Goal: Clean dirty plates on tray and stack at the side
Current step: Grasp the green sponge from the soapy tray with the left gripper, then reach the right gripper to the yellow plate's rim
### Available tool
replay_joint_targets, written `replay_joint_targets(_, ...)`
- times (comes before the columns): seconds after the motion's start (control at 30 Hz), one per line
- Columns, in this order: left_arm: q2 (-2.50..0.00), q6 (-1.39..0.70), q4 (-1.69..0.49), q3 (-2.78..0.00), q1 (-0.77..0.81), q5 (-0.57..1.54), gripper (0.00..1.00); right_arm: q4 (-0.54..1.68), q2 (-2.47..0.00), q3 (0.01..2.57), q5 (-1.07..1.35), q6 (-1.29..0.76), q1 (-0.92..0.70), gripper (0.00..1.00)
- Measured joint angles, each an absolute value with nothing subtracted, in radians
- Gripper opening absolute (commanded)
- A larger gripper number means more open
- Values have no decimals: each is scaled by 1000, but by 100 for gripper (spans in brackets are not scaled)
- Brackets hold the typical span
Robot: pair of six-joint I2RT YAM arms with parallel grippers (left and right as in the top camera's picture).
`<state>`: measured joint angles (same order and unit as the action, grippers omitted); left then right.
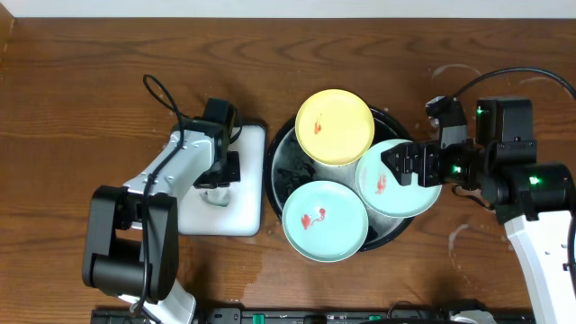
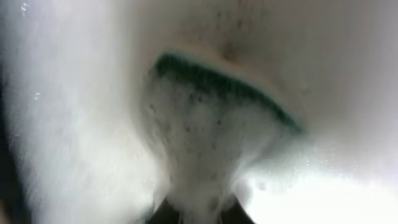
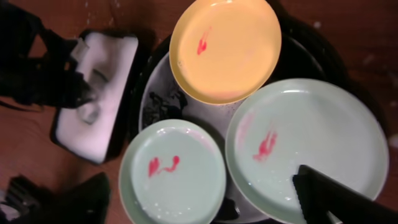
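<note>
3 plates [image 1: 335,126] face-up on tray [image 1: 282,169], R gripper [image 1: 391,167] over mint plate [image 1: 400,196]

- Overhead: fixed high above, facing straight down on the table [image 1: 72,72]; it takes in the tray [image 1: 286,175], the white tray [image 1: 245,211] and wood all round.
- Right wrist: over the tray's right side, angled down and leftward, fairly close; the three plates [image 3: 224,50] nearly fill it.
- Left wrist: pressed into foam [image 2: 74,124], a blurred sponge [image 2: 217,78] edge just ahead; too near to read more.
- Overhead and right wrist share tray, plates, white tray.
</note>
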<state>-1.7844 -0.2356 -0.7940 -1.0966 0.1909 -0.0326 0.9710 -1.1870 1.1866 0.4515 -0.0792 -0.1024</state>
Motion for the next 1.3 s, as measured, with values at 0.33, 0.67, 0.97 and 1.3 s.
replay_joint_targets(0.33,-1760,-236,-1025,-1357,192,-30,8,853,-1353,1230,342,-99,-110,61)
replay_joint_targets(0.67,-1726,-236,-1044,-1491,222,29,8,611,-1747,1307,311,-107,-111,56)
replay_joint_targets(0.97,-1726,-236,-981,-1492,229,115,7,404,-2015,1307,294,-86,-158,35)
replay_joint_targets(1.3,-1726,-236,-884,-1492,310,136,7,457,-2046,1315,278,-86,-216,1)
